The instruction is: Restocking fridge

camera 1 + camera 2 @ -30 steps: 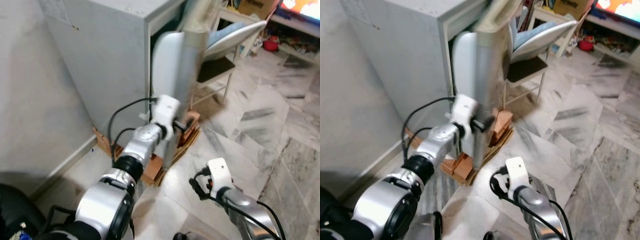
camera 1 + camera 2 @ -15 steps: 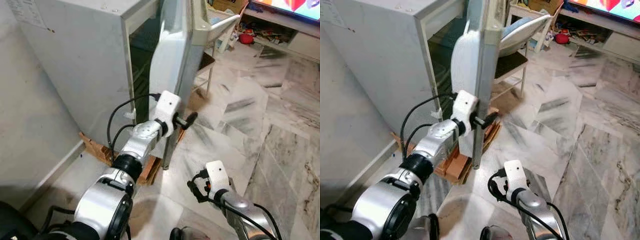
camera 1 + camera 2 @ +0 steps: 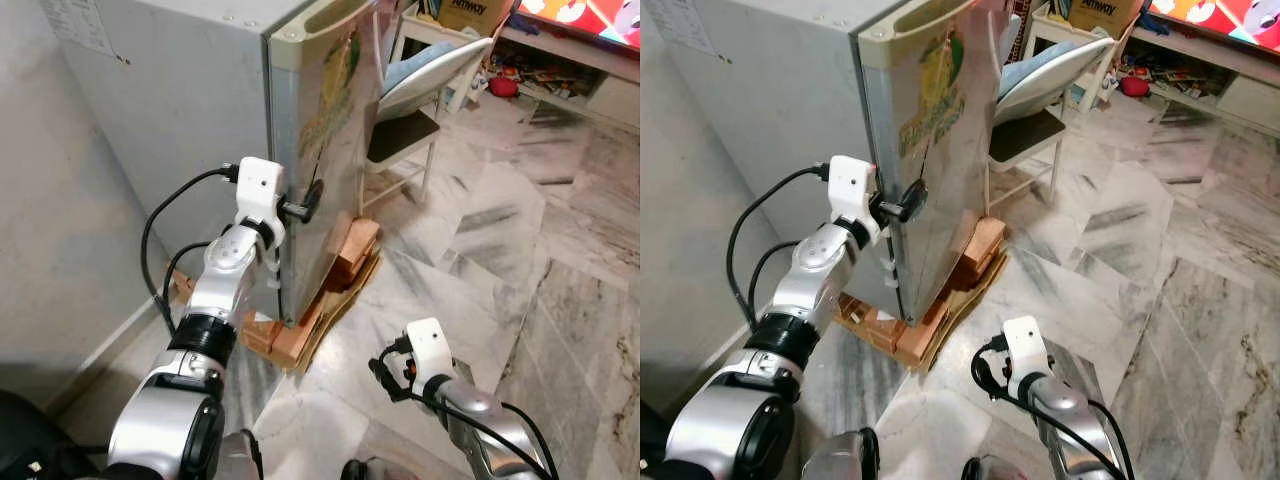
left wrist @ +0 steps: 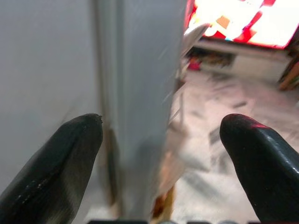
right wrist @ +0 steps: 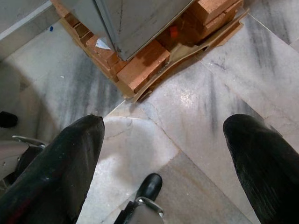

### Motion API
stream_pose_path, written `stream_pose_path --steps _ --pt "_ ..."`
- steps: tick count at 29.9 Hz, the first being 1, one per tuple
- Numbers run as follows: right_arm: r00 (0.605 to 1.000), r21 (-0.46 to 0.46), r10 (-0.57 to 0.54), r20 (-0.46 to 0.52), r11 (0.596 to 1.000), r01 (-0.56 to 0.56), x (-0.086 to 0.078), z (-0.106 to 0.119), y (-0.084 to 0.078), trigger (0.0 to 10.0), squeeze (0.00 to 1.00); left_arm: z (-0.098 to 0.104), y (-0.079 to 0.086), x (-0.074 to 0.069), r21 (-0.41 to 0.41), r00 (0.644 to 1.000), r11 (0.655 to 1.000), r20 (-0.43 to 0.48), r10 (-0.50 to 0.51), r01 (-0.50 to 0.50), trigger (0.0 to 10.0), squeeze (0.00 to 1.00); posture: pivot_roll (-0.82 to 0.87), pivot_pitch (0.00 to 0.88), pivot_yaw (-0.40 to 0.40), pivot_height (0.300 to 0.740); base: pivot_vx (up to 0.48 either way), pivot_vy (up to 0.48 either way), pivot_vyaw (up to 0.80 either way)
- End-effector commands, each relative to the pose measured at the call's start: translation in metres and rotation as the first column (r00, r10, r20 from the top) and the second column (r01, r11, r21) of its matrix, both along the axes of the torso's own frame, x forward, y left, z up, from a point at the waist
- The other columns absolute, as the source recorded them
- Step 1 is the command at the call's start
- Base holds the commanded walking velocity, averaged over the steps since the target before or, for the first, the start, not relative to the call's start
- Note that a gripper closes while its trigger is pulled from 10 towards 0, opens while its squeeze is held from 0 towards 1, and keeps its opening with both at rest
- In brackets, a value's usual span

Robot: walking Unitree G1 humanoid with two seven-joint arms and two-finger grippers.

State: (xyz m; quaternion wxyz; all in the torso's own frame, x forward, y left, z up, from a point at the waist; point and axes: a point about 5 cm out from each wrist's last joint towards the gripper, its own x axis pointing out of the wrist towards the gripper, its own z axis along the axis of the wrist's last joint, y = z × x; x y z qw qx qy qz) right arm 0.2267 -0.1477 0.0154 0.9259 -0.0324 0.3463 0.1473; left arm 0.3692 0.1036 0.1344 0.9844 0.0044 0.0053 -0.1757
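The fridge (image 3: 190, 130) stands on bricks (image 3: 300, 335) and flattened cardboard (image 3: 345, 295) on the marble floor (image 3: 520, 240), its door (image 3: 320, 150) shut or nearly so against the body. The left gripper (image 3: 305, 205) reaches to the door's near edge, one finger (image 3: 312, 197) lying across the door front. The left wrist view looks along that edge with the fingers (image 4: 60, 168) spread apart, one to each side of it, and shows a bright screen (image 4: 243, 21) beyond. The right gripper (image 5: 163, 154) hangs low over the floor; the right wrist view shows its fingers (image 5: 56, 172) wide apart, short of the bricks and the fridge's bottom corner. A chair (image 3: 420, 90) stands just behind the door.
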Motion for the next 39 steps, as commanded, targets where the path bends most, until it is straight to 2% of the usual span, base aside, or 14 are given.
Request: stream_pose_path --steps 1,7,10,13,16,20,22,31,32,34,36,37,38,39 --pt "1.000 -0.006 -0.010 -0.010 1.000 0.010 -0.002 -0.002 -0.005 10.0 0.00 0.000 0.004 0.003 0.016 1.000 1.000 0.000 0.022 -0.022 10.0 0.00 -0.01 0.062 -0.058 0.740 0.000 0.000 0.00" --pt "1.000 -0.007 -0.013 -0.009 1.000 0.013 -0.001 -0.003 -0.007 10.0 0.00 0.003 0.015 0.012 0.012 0.996 0.996 -0.037 0.085 -0.084 10.0 0.00 -0.02 0.061 -0.060 0.740 0.000 0.000 0.00" --pt "1.000 -0.008 -0.011 -0.008 1.000 0.011 0.000 -0.003 -0.006 10.0 0.00 0.004 0.012 0.014 0.012 0.996 0.997 -0.046 0.080 -0.080 10.0 0.00 -0.02 0.061 -0.060 0.740 0.000 0.000 0.00" --pt "1.000 -0.009 -0.011 -0.008 1.000 0.011 0.000 -0.003 -0.006 10.0 0.00 0.014 -0.015 0.018 -0.008 0.999 1.000 -0.042 -0.016 0.016 10.0 0.00 -0.02 0.058 -0.059 0.740 0.000 0.000 0.00" --pt "1.000 -0.009 -0.011 -0.008 1.000 0.011 0.000 -0.003 -0.006 10.0 0.00 0.018 -0.023 0.018 -0.017 0.998 0.999 -0.035 -0.046 0.046 10.0 0.00 -0.03 0.057 -0.056 0.740 0.000 0.000 0.00" --pt "1.000 -0.008 -0.015 -0.009 1.000 0.015 0.001 -0.003 -0.006 10.0 0.00 0.028 -0.059 0.015 -0.032 0.984 0.984 -0.018 -0.178 0.177 10.0 0.00 -0.03 0.056 -0.055 0.740 0.000 0.000 0.00" --pt "1.000 -0.007 -0.017 -0.010 1.000 0.017 0.000 -0.004 -0.006 10.0 0.00 0.030 -0.070 0.013 -0.038 0.975 0.975 -0.013 -0.220 0.220 10.0 0.00 -0.04 0.056 -0.050 0.740 0.000 0.000 0.00" --pt "1.000 0.000 -0.018 -0.016 1.000 0.018 0.001 -0.005 -0.005 10.0 0.00 0.029 -0.093 0.007 0.001 0.961 0.961 -0.022 -0.275 0.275 10.0 0.00 -0.03 0.055 -0.049 0.740 0.000 0.000 0.00" --pt "1.000 0.000 -0.017 -0.018 1.000 0.017 0.001 -0.005 -0.006 10.0 0.00 0.036 -0.113 0.000 -0.002 0.931 0.931 0.004 -0.366 0.366 10.0 0.00 -0.02 0.055 -0.052 0.740 0.000 0.000 0.00" --pt "1.000 0.001 -0.015 -0.020 1.000 0.015 0.001 -0.006 -0.006 10.0 0.00 0.056 -0.154 -0.020 -0.044 0.833 0.833 0.082 -0.547 0.551 10.0 0.00 -0.01 0.054 -0.055 0.740 0.000 0.000 0.00" --pt "1.000 0.000 -0.008 -0.024 1.000 0.008 0.002 -0.006 -0.005 10.0 0.00 0.077 -0.195 -0.053 -0.019 0.677 0.685 0.178 -0.715 0.728 10.0 0.00 -0.01 0.051 -0.057 0.740 0.000 0.000 0.00" --pt "1.000 0.000 0.003 -0.025 1.000 -0.003 0.003 -0.007 -0.003 10.0 0.00 0.093 -0.222 -0.081 -0.010 0.556 0.570 0.238 -0.796 0.821 10.0 0.00 -0.02 0.047 -0.054 0.740 0.000 0.000 0.00" --pt "1.000 0.000 0.003 -0.025 1.000 -0.003 0.003 -0.007 -0.003 10.0 0.00 0.093 -0.222 -0.081 -0.010 0.556 0.570 0.238 -0.796 0.821 10.0 0.00 -0.02 0.047 -0.054 0.740 0.000 0.000 0.00" --pt "1.000 0.000 0.006 -0.026 1.000 -0.005 0.004 -0.007 -0.002 10.0 0.00 0.097 -0.226 -0.086 -0.011 0.536 0.551 0.254 -0.805 0.834 10.0 0.00 -0.03 0.046 -0.053 0.740 0.000 0.000 0.00"
